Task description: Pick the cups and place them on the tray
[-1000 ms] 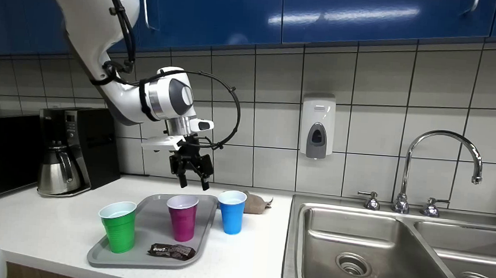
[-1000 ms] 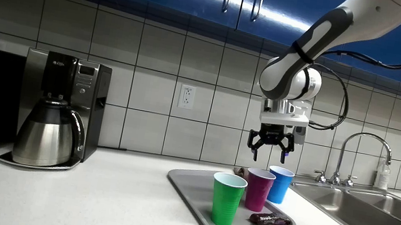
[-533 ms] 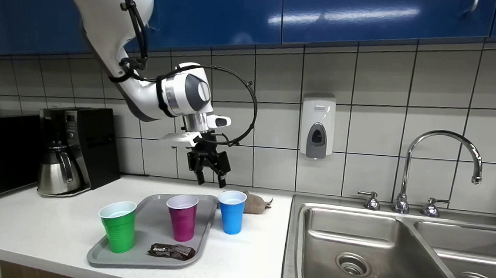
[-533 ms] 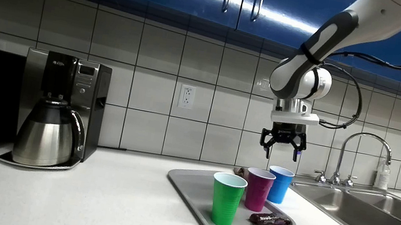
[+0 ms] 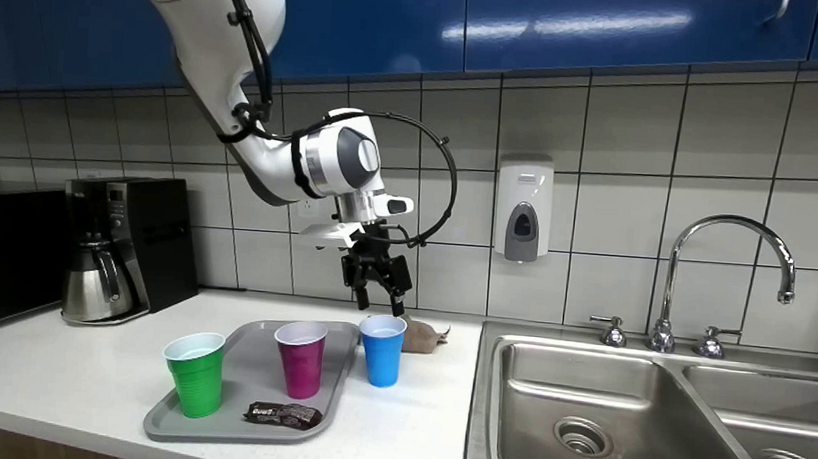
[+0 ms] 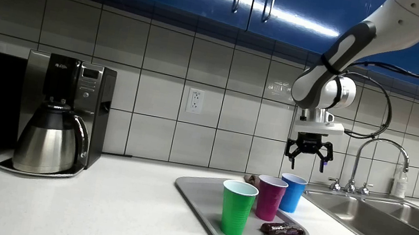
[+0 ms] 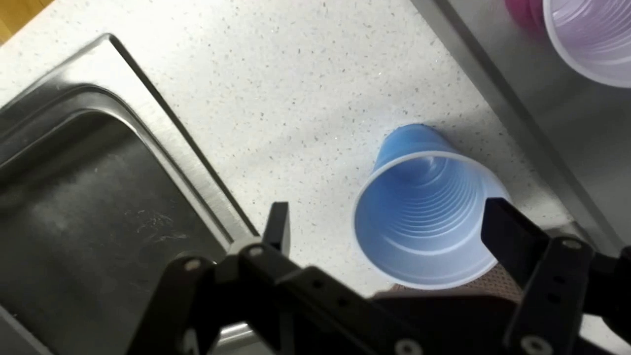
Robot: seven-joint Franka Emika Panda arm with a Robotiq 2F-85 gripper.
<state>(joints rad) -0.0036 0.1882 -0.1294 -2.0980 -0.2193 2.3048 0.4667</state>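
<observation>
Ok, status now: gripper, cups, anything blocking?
Gripper open, roughly above blue cup. Blue cup on counter beside tray; green cup, magenta cup on tray. Nothing seen between gripper and blue cup.

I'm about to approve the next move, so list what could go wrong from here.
The open pincer seems off-centre: in the wrist view one fingertip overlaps the rim of the blue cup, so a straight descent might tip it.
On the tray, the magenta cup stands nearest the blue one; a low carry could knock it over.
A dark wrapped bar lies on the tray; a cup set on it could lean.
</observation>
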